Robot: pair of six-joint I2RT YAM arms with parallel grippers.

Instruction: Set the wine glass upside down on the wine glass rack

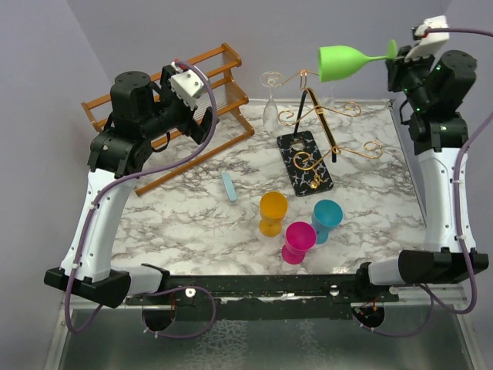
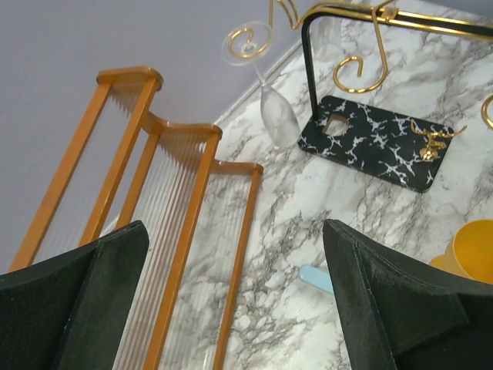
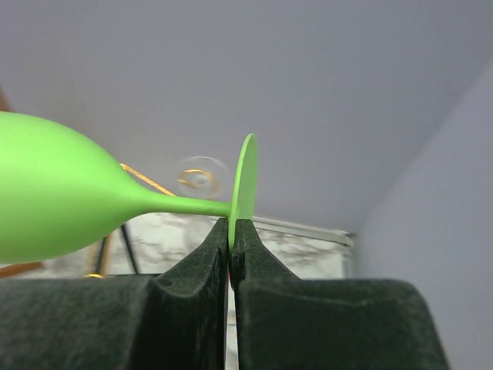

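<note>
My right gripper (image 1: pixel 397 55) is shut on the round foot of a green wine glass (image 1: pixel 343 62) and holds it sideways, high above the back right of the table, bowl pointing left. In the right wrist view the pads (image 3: pixel 214 248) pinch the foot's rim of the green wine glass (image 3: pixel 69 200). The wine glass rack (image 1: pixel 317 131), gold wire arms on a black post and black veined base (image 1: pixel 306 160), stands just below and left of the glass. A clear glass (image 1: pixel 270 104) hangs upside down on its far left arm. My left gripper (image 2: pixel 235 301) is open and empty above the brown rack.
A brown wooden slatted rack (image 1: pixel 166 108) stands at the back left. A small light-blue bar (image 1: pixel 229 187) lies mid-table. Yellow (image 1: pixel 273 213), pink (image 1: pixel 297 241) and teal (image 1: pixel 326 219) cups stand near the front centre. The rack and clear glass also show in the left wrist view (image 2: pixel 377 146).
</note>
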